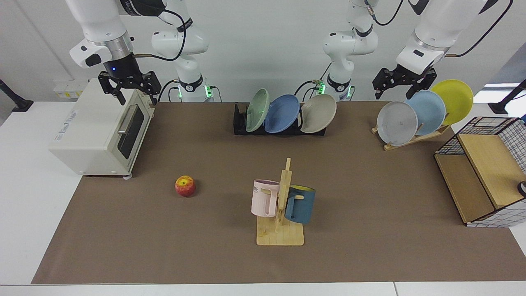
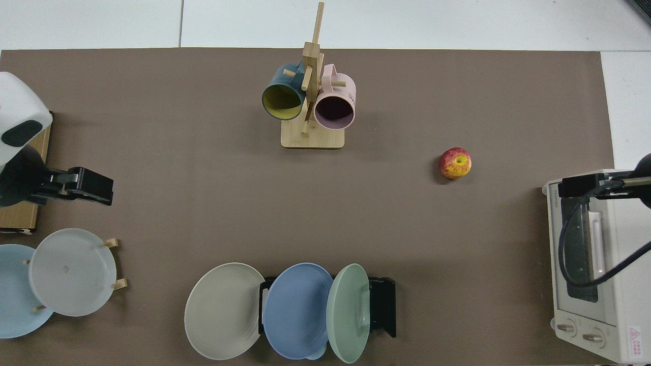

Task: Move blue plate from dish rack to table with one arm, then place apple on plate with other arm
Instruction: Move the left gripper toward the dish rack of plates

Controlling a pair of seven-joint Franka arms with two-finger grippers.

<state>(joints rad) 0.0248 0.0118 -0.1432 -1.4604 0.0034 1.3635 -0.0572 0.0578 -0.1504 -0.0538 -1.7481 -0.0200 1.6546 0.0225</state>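
The blue plate (image 1: 282,113) stood on edge in the dish rack (image 1: 239,121), between a green plate (image 1: 257,110) and a beige plate (image 1: 318,113), at the far middle of the counter (image 1: 370,213). The apple (image 1: 185,186) lay alone on the brown mat, well apart from the rack and near a toaster oven (image 1: 102,131). A mug stand (image 1: 281,205) with a pink mug (image 1: 265,197) and a dark blue mug (image 1: 301,204) stood nearer the camera's side of the counter. The right hand (image 1: 132,95) hung above the oven, fingers spread and holding nothing. The left hand (image 1: 403,88) hung above a wooden rack (image 1: 415,137) of grey, pale blue and yellow plates, its fingers likewise apart and empty. Both arms waited, neither touching anything. In the top view the left hand (image 2: 99,186) pointed inward over the mat.
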